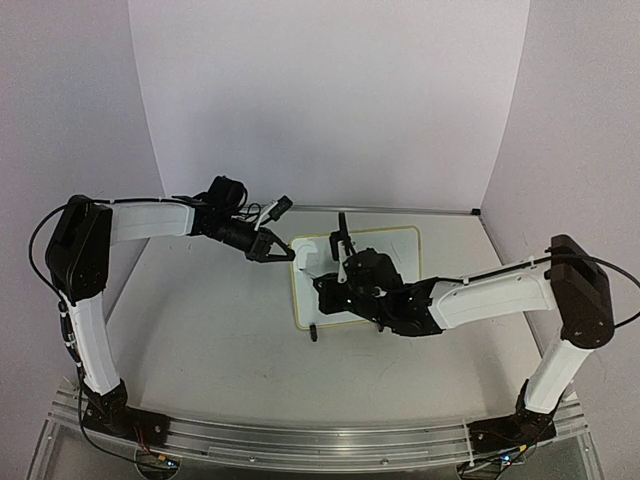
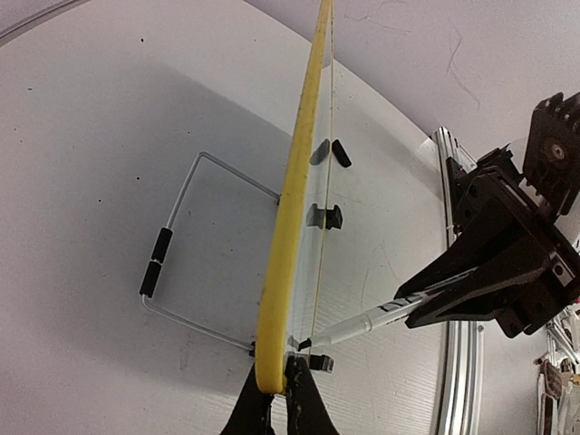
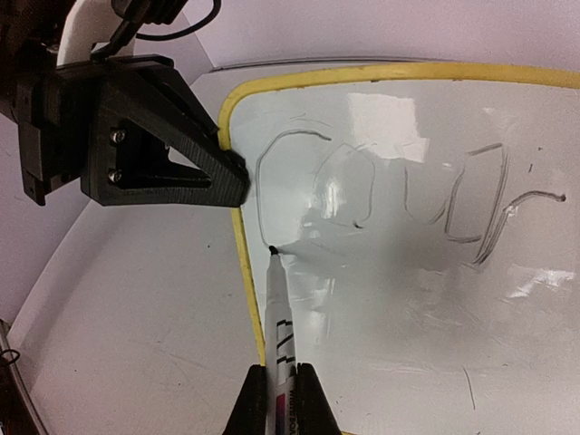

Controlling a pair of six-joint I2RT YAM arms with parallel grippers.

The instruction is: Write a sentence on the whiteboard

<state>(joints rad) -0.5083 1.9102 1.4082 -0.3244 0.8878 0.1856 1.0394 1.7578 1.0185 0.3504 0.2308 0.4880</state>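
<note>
**Whiteboard Clamped at Rim, Marker Tip on Writing Face**

The small rectangular glossy white whiteboard (image 3: 408,308) stands on the white table (image 1: 200,320) between the 2 arms, near the middle of the top view.

The left gripper (image 2: 279,385) is closed on the board's thin pale-yellow rim (image 3: 381,72) at its left edge, with 1 finger on each face.

The right gripper (image 3: 281,385) is closed on a white-barrelled marker (image 3: 279,308). The marker's black tip touches the writing face just inside the left rim, below the first letter.

The sentence (image 3: 381,190) is thin dark handwritten script. The right wrist view shows 1 line of it, reading roughly "cour". The strokes are faint and partly doubled by glare on the glossy face.

In the left wrist view, a bent metal wire stand (image 2: 199,245) with 2 black sleeves lies on the reverse side of the board. Whether the board leans on it cannot be determined.
</note>
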